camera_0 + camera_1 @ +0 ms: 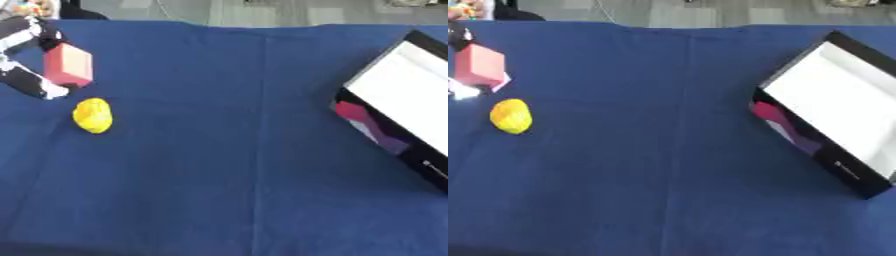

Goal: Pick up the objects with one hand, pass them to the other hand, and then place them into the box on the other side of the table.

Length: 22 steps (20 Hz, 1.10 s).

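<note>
At the table's far-left edge, the left hand (26, 55) is gripping a red block (68, 65), fingers curled round it from above and below, block sitting upright in the grasp, above the blue cloth (227, 150). Just below it, a yellow lumpy object (93, 115) is lying on the cloth, apart from the hand. Over on the right side, the box (833, 107) is sitting askew: black walls, white inside, pink and purple print showing on its near outer wall. Nothing is visible inside it. The box is sitting well apart from both objects. The right hand isn't showing in either view.
</note>
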{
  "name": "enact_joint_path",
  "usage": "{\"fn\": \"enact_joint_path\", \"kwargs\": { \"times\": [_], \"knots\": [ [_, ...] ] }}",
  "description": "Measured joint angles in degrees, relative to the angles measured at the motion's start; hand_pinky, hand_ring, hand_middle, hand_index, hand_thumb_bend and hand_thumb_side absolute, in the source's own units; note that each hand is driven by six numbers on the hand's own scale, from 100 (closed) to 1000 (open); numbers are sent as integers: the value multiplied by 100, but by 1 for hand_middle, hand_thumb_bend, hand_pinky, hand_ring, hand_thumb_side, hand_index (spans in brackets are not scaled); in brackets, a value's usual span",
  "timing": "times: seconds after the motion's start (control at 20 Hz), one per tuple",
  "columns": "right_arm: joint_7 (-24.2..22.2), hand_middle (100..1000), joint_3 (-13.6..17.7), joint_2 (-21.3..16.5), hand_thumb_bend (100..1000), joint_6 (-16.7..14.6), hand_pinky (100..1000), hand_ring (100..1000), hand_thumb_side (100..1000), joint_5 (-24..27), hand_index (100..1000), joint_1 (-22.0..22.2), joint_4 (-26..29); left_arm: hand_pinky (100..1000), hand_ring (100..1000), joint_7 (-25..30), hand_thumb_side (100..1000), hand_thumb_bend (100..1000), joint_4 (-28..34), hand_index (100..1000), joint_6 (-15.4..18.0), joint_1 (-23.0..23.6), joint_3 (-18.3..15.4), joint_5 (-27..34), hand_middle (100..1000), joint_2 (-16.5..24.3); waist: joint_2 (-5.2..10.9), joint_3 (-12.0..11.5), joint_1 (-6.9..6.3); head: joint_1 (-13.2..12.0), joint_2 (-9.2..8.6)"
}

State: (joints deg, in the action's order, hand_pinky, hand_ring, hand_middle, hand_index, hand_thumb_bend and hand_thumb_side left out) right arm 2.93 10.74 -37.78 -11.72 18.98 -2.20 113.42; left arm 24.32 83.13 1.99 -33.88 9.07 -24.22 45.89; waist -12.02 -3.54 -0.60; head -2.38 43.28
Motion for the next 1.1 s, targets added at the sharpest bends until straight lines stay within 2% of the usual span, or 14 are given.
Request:
{"fn": "enact_joint_path", "kwargs": {
  "times": [0.35,0.55,1.1],
  "knots": [
    [-360,1000,-375,-400,100,180,960,1000,505,117,1000,-626,0,709,618,-307,176,100,81,536,-111,-99,112,10,535,-664,46,-1,4,257,48],
    [-579,1000,-622,-583,100,397,959,1000,486,-44,1000,-1049,1,705,611,-527,216,100,87,536,-107,-103,202,-56,530,-1046,49,13,7,332,49],
    [-1234,1000,-1393,-748,100,1057,950,1000,378,-521,1000,-2089,12,692,588,-1288,209,100,253,534,44,-43,317,-274,511,-1718,56,38,7,468,51]
  ]
}}
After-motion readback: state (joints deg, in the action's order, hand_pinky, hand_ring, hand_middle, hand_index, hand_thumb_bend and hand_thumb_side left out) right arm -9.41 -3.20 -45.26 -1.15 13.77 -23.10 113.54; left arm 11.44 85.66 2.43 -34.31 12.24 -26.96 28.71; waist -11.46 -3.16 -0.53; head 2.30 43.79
